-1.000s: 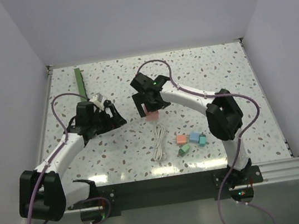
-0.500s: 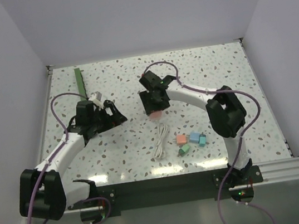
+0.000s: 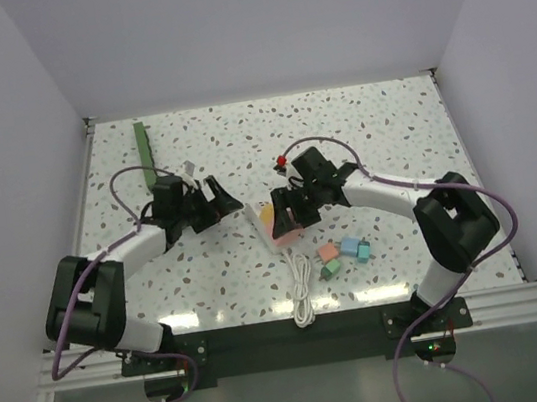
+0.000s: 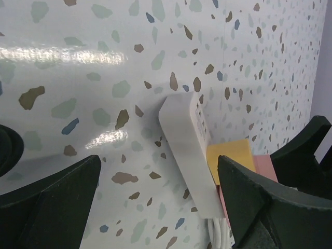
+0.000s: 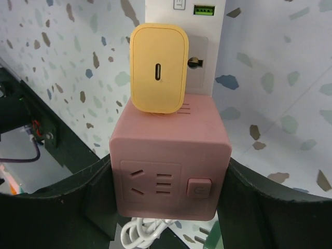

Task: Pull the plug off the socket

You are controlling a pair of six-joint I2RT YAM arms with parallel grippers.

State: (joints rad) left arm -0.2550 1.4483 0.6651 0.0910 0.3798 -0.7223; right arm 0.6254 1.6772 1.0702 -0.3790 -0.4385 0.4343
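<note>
The socket (image 5: 168, 174) is a pink cube with outlet slots and a power button, also visible mid-table (image 3: 285, 215). A yellow plug (image 5: 158, 69) sits at its upper edge and shows from above as well (image 3: 267, 217). Behind the plug lies a white block (image 5: 179, 10) with USB ports, whose joint with the plug I cannot make out. My right gripper (image 5: 168, 187) is shut on the cube's two sides (image 3: 289, 216). My left gripper (image 3: 225, 197) stands open just left of the socket, and its fingers frame the white block (image 4: 184, 140) in the left wrist view.
A white cable (image 3: 302, 292) trails from the cube toward the front edge. Several small coloured blocks (image 3: 347, 250) lie right of it. A long dark-green bar (image 3: 145, 151) lies at the far left. The table (image 3: 390, 132) has walls on three sides.
The right gripper closed on the pink cube and carried it nearer, dragging the white cable toward the front edge. The left gripper moved right toward the cube, still open.
</note>
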